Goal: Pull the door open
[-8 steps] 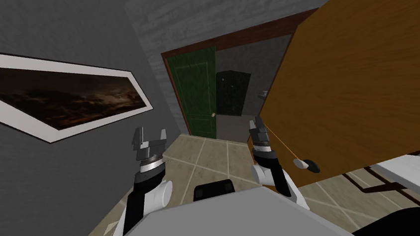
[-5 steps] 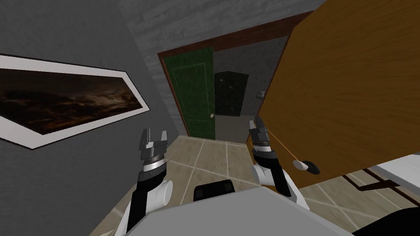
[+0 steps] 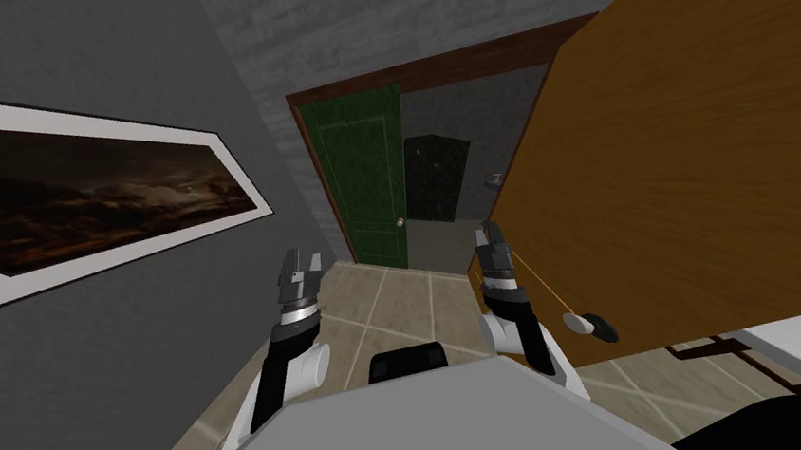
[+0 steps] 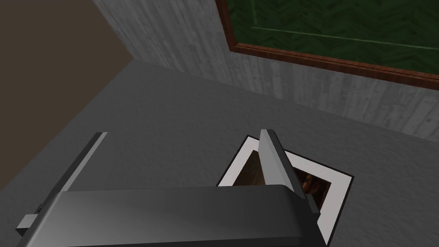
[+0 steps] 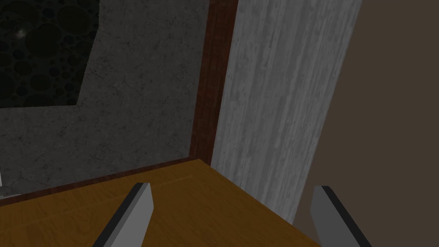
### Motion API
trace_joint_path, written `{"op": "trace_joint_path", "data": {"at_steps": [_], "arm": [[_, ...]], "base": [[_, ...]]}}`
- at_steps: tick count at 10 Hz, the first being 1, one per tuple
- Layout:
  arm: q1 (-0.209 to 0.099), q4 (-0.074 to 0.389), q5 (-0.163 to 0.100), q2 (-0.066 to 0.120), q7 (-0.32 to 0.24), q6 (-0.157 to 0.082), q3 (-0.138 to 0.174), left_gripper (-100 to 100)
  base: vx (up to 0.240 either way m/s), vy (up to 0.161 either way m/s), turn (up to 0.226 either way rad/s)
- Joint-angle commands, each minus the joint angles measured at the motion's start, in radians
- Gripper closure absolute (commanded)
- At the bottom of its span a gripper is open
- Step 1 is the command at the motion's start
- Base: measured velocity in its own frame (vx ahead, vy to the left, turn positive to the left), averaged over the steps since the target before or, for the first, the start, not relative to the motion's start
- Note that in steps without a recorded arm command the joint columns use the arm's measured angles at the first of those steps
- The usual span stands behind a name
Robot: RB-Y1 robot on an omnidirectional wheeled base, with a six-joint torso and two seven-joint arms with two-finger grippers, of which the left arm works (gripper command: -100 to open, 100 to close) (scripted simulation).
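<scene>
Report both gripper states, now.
Left gripper: open, holding nothing.
Right gripper: open, holding nothing, beside the brown door.

The door (image 3: 705,151) is a plain leaf of orange-brown wood grain. It stands swung open on the right, its broad face turned this way and its free edge toward the lower right of the head view. Near that edge sits its handle (image 3: 590,324), a pale round base with a dark lever.

The brown door (image 3: 696,152) walls off the right; the tiled floor (image 3: 398,302) ahead lies open.
</scene>
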State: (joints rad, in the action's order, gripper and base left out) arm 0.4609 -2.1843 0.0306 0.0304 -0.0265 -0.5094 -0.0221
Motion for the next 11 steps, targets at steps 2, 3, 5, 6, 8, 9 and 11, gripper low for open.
{"op": "trace_joint_path", "data": {"at_steps": [2,3,5,6,8,9,11], "arm": [[-0.015,0.06,0.014,0.009,0.063,-0.015,0.012,-100],[-0.02,0.08,0.019,0.013,0.083,-0.02,0.017,-100],[-0.032,0.124,0.028,0.019,0.126,-0.03,0.027,-100],[-0.038,0.147,0.033,0.023,0.149,-0.036,0.033,-100],[-0.049,0.194,0.043,0.03,0.195,-0.046,0.044,-100],[-0.056,0.219,0.048,0.033,0.22,-0.052,0.051,-100],[-0.069,0.27,0.059,0.038,0.27,-0.064,0.063,-100]], "base": [[0.115,-0.038,-0.072],[0.092,-0.042,-0.063],[0.089,-0.039,-0.071],[0.106,-0.028,-0.079],[0.102,-0.027,-0.079],[0.095,-0.031,-0.085],[0.104,-0.04,-0.078]]}}
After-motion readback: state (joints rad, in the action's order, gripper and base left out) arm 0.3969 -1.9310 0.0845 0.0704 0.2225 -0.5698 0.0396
